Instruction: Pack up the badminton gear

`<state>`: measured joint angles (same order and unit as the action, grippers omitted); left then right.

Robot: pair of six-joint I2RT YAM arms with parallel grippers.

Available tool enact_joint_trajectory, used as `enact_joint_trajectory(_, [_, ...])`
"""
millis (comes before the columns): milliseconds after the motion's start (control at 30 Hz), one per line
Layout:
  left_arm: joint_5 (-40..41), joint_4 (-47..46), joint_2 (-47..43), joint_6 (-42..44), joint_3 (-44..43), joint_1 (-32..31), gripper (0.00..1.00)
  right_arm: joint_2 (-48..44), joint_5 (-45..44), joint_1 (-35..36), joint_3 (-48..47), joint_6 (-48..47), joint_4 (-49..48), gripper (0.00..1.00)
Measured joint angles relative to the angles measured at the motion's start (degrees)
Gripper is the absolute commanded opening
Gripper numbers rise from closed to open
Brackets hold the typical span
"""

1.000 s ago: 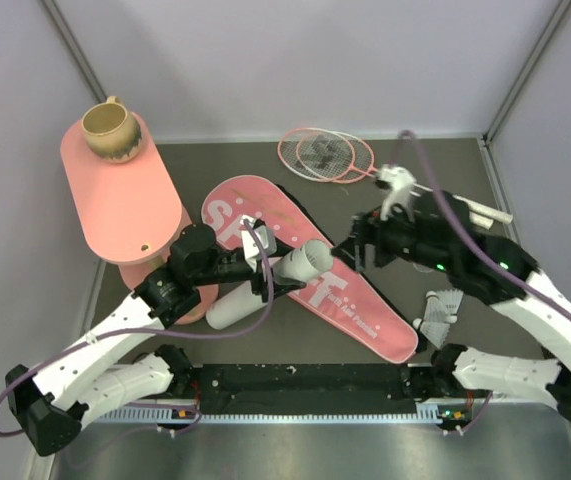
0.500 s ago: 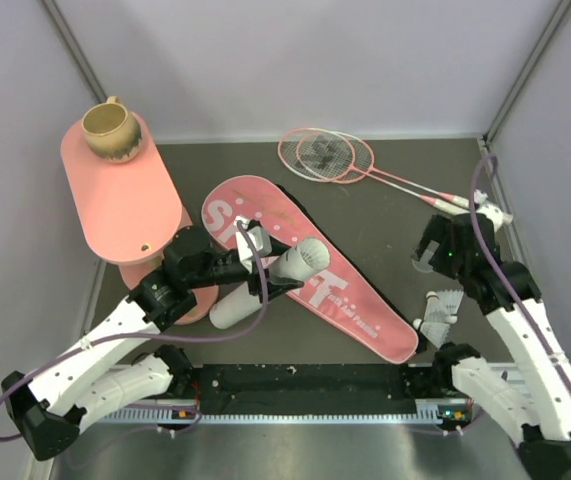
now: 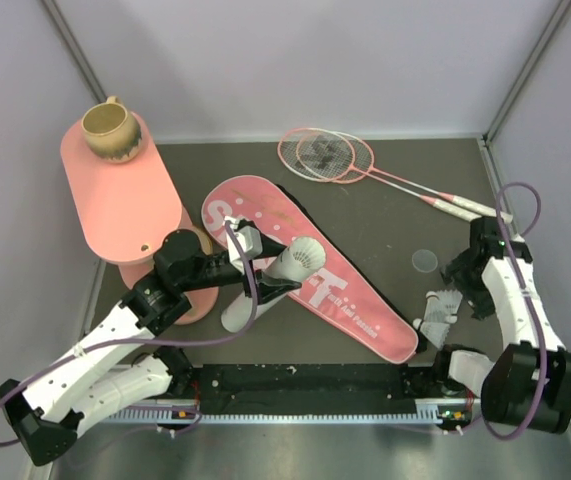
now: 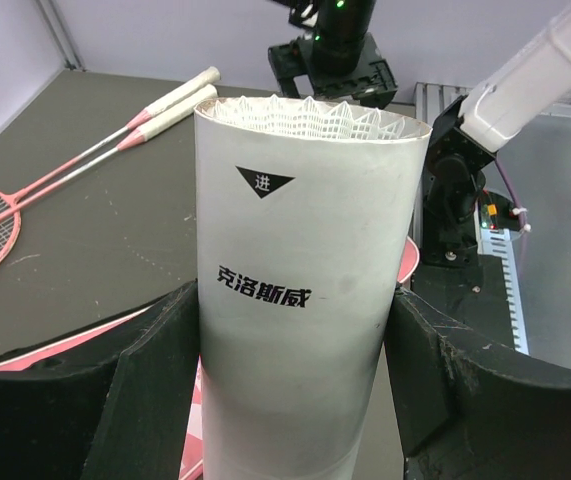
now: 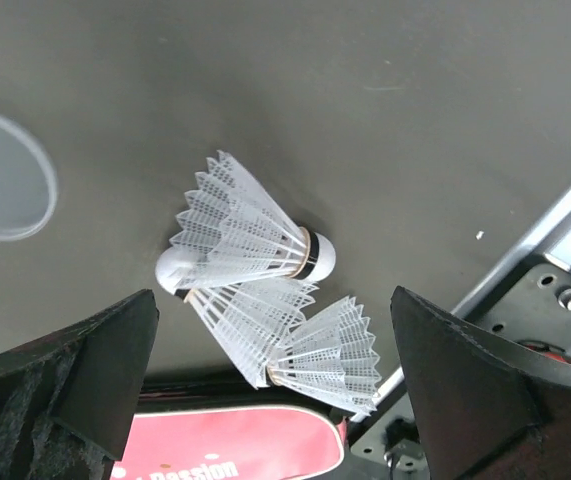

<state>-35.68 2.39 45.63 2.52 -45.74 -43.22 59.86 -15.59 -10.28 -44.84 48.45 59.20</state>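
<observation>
Between clenched jaws of the left gripper (image 4: 295, 385): long white tube (image 4: 305, 210) printed "克洛斯威".
Right gripper (image 5: 275, 375) has swung back, gaping over white plastic shuttlecocks (image 5: 250, 240).

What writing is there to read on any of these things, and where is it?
"进", in a black triangle, on the white tube.
"克洛斯威", lower on the tube.
"S" and "T", big white letters on the pink bag; the letters between are covered.
"passion", small, on the bag.
The dark mark on the rackets is too blurred.
</observation>
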Motion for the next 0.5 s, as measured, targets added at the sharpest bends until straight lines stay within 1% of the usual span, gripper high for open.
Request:
enact_joint_trajectory(67, [-0.3, -0.3, -0.2, -0.5, 0.0, 0.0, 0.06, 3.9, -0.8, 0.0, -1.1, 1.3, 0.9, 0.98])
enact_joint_trajectory(167, [-0.6, -1.1, -0.6, -1.1, 0.1, 0.0, 0.05, 6.8, -1.1, 0.0, -3.1, 2.7, 2.1, 0.93])
enact_joint_trajectory(300, [-0.9, -1.7, -1.1, -1.5, 0.2, 0.0, 0.05, 10.1, -1.1, 0.0, -5.6, 4.3, 2.3, 0.84])
enact_joint_trajectory(500, [-1.0, -2.4, -1.7, -2.0, 0.3, 0.0, 0.05, 14.1, -1.1, 0.0, -6.3, 6.8, 2.7, 0.8])
